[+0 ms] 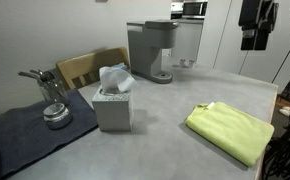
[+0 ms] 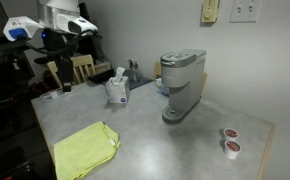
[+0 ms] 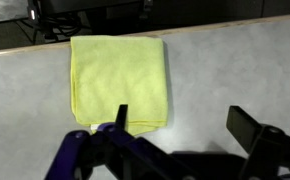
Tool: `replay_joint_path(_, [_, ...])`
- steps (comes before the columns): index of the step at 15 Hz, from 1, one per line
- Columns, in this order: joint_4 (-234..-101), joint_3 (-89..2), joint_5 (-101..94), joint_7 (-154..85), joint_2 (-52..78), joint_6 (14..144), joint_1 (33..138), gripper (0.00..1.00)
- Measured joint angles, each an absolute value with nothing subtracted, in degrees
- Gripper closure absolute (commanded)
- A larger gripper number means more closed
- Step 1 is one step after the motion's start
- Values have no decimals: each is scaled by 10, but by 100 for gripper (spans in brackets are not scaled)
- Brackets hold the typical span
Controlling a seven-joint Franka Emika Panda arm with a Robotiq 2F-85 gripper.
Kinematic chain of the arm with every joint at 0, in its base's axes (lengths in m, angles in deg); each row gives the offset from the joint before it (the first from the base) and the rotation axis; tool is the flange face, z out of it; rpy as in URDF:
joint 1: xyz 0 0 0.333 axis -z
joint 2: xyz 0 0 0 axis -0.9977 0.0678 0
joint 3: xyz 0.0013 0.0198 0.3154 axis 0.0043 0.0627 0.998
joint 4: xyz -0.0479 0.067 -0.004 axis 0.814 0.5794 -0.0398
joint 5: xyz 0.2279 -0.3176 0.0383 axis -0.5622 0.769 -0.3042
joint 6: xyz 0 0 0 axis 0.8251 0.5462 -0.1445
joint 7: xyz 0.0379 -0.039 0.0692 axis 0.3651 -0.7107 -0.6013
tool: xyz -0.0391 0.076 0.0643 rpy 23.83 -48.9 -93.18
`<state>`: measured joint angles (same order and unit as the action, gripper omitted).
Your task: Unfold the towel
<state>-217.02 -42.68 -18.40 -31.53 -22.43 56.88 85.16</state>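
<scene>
Counter (image 1: 170, 105): grey, carries everything; the wrist view shows only the strip by its far edge.
Arm (image 2: 63, 18): white, raised over the counter's corner; appears in both exterior views.
Coffee maker (image 2: 182, 85): grey, upright, in both exterior views, outside the wrist view.
Mat (image 1: 25, 140): dark grey-blue, at one end of the counter, with a metal pot (image 1: 55, 114) on it.
Towel (image 3: 118, 80): lime yellow-green, folded into a flat square near the counter's edge, well apart from the tissue box; the wrist view shows its folded edges most clearly.
Tissue box (image 1: 113, 108): grey, white tissue sticking up, just beside the mat.
Pincer (image 3: 179, 112): seen in the wrist view, fingers (image 3: 121, 118) spread wide, nothing between them, above the towel's near edge.
Coffee pods (image 2: 230, 140): two, beyond the coffee maker, in both exterior views.
</scene>
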Motion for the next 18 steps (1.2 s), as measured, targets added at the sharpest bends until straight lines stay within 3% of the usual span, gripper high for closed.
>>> replay_joint_path(18, [-2137, -495, -165, -58, -114, 524, 886, 0])
